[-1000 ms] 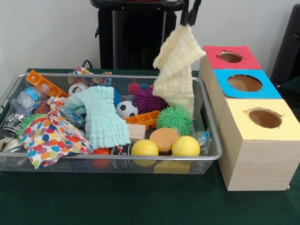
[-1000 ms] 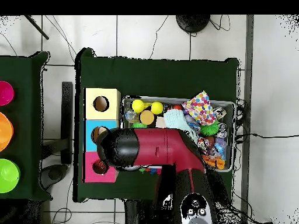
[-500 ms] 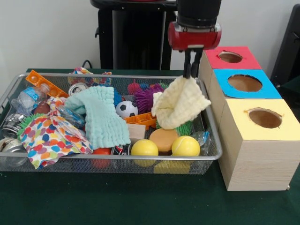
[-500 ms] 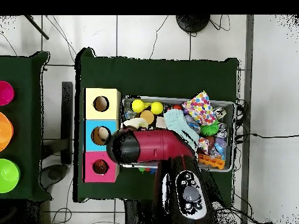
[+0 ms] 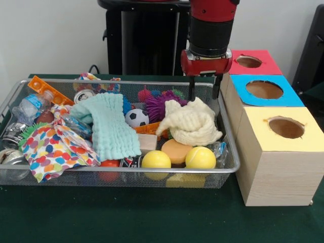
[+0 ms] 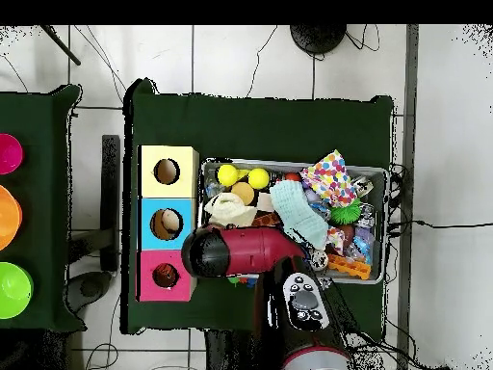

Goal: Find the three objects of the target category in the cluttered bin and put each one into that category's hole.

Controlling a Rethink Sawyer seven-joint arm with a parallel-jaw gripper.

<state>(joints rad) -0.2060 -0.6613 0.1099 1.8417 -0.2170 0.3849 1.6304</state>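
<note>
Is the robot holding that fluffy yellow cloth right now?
No. The tool is open just above the cream cloth, which lies crumpled in the bin on the toys. Nothing is held.

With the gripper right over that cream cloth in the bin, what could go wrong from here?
1. The cream cloth is bunched over the toys; a shallow grasp by the gripper may catch only a fold and slip.
2. It drapes against the orange disc and purple spiky ball, so lifting may drag them.
3. The fingers hang close to the bin's right rim and the blue box; a sideways move could clip either.
</note>
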